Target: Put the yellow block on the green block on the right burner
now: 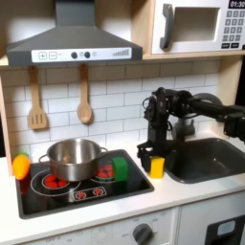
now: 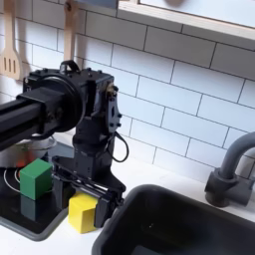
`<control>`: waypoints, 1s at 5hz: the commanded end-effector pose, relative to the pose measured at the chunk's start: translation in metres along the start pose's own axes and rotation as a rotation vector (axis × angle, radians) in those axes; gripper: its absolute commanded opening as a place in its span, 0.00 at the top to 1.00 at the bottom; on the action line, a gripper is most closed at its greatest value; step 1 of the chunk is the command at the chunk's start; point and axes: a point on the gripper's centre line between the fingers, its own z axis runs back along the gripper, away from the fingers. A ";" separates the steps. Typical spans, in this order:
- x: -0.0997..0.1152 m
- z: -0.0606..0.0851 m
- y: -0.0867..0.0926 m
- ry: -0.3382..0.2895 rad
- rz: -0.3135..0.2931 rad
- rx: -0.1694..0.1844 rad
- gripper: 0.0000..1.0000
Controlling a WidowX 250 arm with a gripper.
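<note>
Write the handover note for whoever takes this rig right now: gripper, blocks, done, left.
Gripper: lowered right behind the yellow block; open.
Yellow block: on the white counter between hob and sink, not lifted.
Green block: on the hob's right burner, beside the steel pot.
Done: nothing stacked.
Left: grasp the yellow block, carry it over, set it on the green block.

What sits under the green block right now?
The green block rests on the black hob's right burner; its base covers part of the red ring. The yellow block sits on the counter, not stacked.
</note>
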 end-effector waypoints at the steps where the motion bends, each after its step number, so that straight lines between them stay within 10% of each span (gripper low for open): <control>1: 0.000 -0.006 0.003 0.021 0.008 -0.007 0.21; 2: 0.000 -0.006 0.003 0.016 0.005 -0.006 1.00; 5: 0.006 0.012 0.008 -0.022 0.020 -0.062 1.00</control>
